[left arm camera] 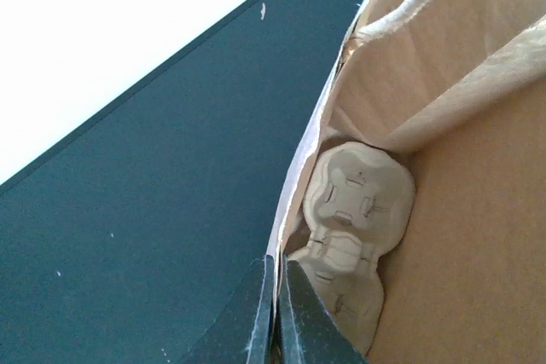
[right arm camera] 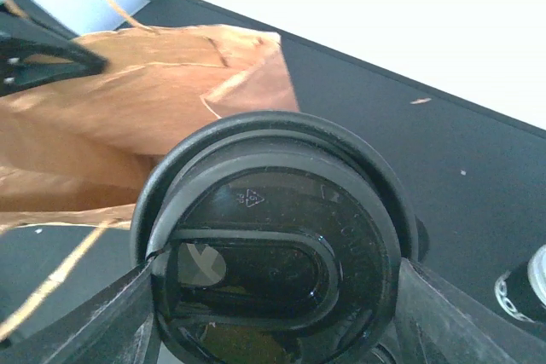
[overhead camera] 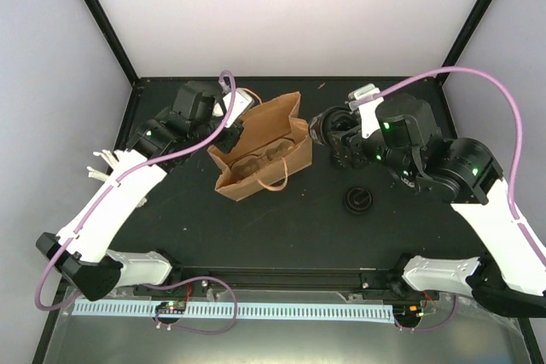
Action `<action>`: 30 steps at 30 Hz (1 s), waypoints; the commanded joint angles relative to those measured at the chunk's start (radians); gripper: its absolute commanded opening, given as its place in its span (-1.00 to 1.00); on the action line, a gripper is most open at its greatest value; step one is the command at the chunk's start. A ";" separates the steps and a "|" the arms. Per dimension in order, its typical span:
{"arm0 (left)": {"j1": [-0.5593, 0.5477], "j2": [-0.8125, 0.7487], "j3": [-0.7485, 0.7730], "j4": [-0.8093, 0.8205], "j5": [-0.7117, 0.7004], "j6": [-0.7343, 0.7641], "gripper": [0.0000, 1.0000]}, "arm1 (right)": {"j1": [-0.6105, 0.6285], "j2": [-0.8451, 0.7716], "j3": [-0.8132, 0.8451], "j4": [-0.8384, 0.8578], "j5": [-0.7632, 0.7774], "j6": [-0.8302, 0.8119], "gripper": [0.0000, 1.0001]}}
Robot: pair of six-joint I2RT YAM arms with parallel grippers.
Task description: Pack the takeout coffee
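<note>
Takeout coffee (right arm camera: 273,236) is held in the right gripper's (right arm camera: 275,317) wide jaws, at three o'clock of the paper bag (overhead camera: 256,155), whose rim is pinched by the left gripper (left arm camera: 275,313); lowering inside is judged next.

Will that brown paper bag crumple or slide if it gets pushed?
Probably floppy: the brown paper bag has thin, creased walls, pinched at the rim by the left tool. Likely light, so a push could slide or tip it, though the pale moulded pulp tray inside may steady it.

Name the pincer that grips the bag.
The left pincer, shut on the rim of the bag. The right pincer clasps a lidded cup instead.
</note>
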 commanded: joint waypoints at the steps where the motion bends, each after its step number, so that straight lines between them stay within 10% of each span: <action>1: -0.018 -0.010 0.023 0.041 -0.038 0.035 -0.97 | -0.002 0.006 0.020 0.052 -0.130 -0.062 0.36; 12: -0.024 0.006 0.082 0.013 -0.052 0.052 -0.97 | 0.016 0.079 0.088 0.160 -0.291 -0.107 0.35; 30: -0.024 -0.008 0.038 0.038 -0.041 0.073 -0.97 | 0.245 0.179 -0.237 0.234 -0.041 -0.055 0.30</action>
